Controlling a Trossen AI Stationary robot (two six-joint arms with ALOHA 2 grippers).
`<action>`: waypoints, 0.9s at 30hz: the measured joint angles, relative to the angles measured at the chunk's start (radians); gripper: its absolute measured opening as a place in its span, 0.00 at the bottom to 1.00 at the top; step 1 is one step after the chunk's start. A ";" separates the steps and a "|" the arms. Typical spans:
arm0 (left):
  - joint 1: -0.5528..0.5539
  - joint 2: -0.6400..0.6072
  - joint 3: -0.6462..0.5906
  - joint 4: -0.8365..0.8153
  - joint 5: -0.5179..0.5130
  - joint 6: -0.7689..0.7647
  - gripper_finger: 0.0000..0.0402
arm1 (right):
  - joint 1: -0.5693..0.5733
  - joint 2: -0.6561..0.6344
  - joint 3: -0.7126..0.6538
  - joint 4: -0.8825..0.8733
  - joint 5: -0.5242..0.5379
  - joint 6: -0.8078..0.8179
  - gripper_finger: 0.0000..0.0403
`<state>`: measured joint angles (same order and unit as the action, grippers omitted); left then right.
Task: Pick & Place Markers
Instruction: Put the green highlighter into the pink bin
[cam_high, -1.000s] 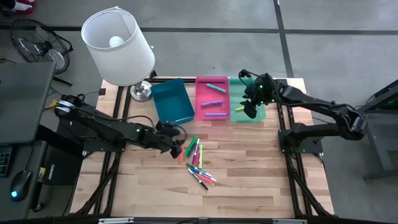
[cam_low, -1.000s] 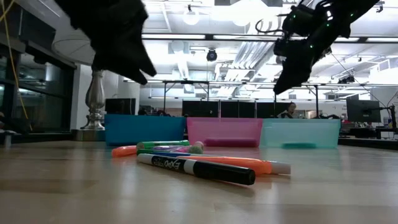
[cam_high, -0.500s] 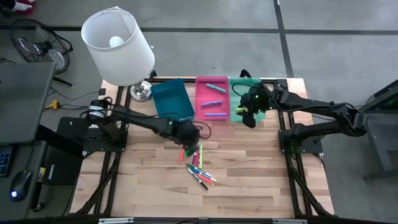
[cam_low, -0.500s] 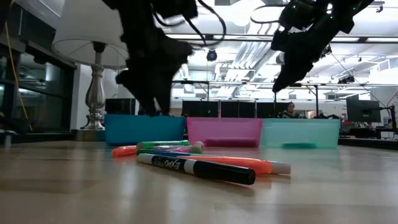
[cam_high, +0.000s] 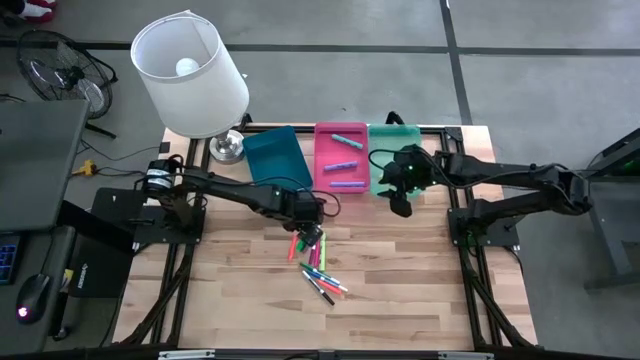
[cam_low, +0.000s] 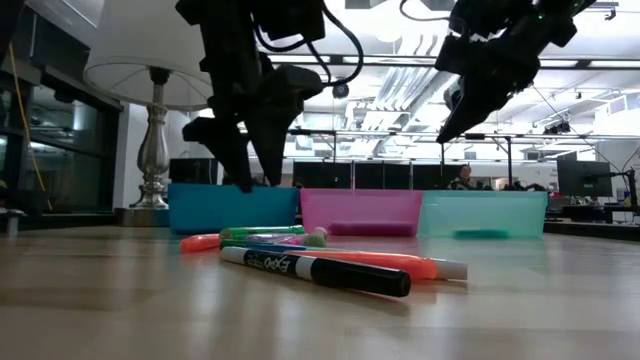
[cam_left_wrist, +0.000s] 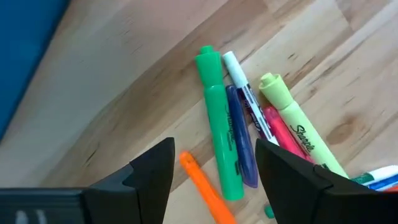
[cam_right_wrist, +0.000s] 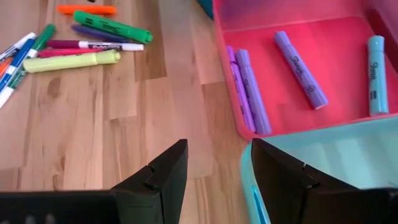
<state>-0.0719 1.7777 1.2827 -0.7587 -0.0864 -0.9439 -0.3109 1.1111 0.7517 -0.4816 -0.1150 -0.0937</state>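
Three rectangular plastic trays are sitting side by side along the far edge of the pale wooden plank table (cam_high: 400, 290): a blue tray (cam_high: 277, 162), a pink tray (cam_high: 340, 157) and a green tray (cam_high: 396, 165). Taking the pink tray as landmark, a white-shaded lamp on a silver base (cam_high: 190, 75) is standing beyond the blue tray, on the side away from the pink one.

Left of the pink tray and nearer the front of the table, the left gripper (cam_high: 309, 232) is hanging just above the pile of loose markers (cam_high: 318, 262), its fingers (cam_left_wrist: 155, 174) spread wide with nothing between them; the wrist view is showing a green marker (cam_left_wrist: 219, 130), a purple one (cam_left_wrist: 241, 140) and an orange one (cam_left_wrist: 202, 186) lying between and just beyond them. Half a second ago this gripper was hovering slightly nearer the pink tray; a second ago it was at the left edge of the pile.

Close to the pink tray's right front corner, the right gripper (cam_high: 398, 195) is hovering over the green tray's near edge, jaws partly open and empty. It is now sitting nearer the front than a second ago.

Inside the pink tray, three purple markers (cam_right_wrist: 252, 90) and one teal marker (cam_right_wrist: 375, 74) are lying flat, unchanged.
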 joint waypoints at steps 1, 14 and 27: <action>0.000 0.013 0.001 0.005 0.000 -0.003 0.55 | 0.005 0.000 0.000 0.000 0.000 0.000 0.41; 0.000 0.108 0.000 -0.004 0.029 -0.008 0.55 | 0.060 0.000 -0.001 -0.003 0.002 0.007 0.41; -0.001 0.108 0.026 0.027 0.026 0.022 0.55 | 0.072 0.000 -0.001 -0.004 0.008 0.008 0.41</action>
<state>-0.0730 1.8858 1.3084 -0.7314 -0.0608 -0.9221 -0.2390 1.1110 0.7506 -0.4854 -0.1070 -0.0861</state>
